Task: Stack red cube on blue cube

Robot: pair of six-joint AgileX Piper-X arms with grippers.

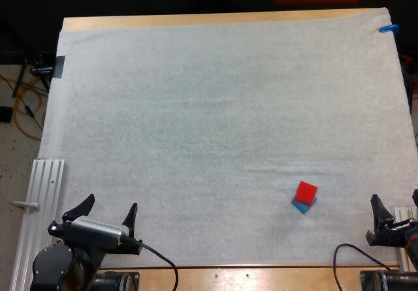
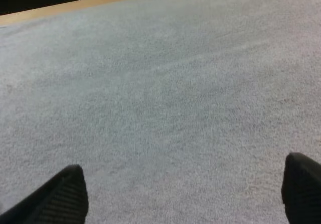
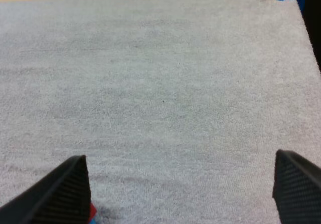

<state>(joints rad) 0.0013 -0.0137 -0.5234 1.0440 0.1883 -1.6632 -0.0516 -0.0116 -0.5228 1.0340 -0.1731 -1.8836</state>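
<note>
The red cube (image 1: 305, 191) rests on top of the blue cube (image 1: 302, 206), slightly askew, on the white mat (image 1: 215, 128) toward the near right. My right gripper (image 1: 396, 207) sits at the mat's near right edge, to the right of the stack and apart from it, open with nothing between its fingers. In the right wrist view a sliver of the red cube (image 3: 93, 211) and blue cube (image 3: 94, 219) peeks out beside one finger (image 3: 65, 194). My left gripper (image 1: 106, 211) is open at the near left, far from the cubes; its fingers (image 2: 60, 199) stand wide apart over bare mat.
A silver aluminium rail (image 1: 40, 206) lies along the table's left side beside my left arm. The wooden table edge (image 1: 215, 20) borders the mat at the far side, and wood (image 1: 261, 278) shows along the near side.
</note>
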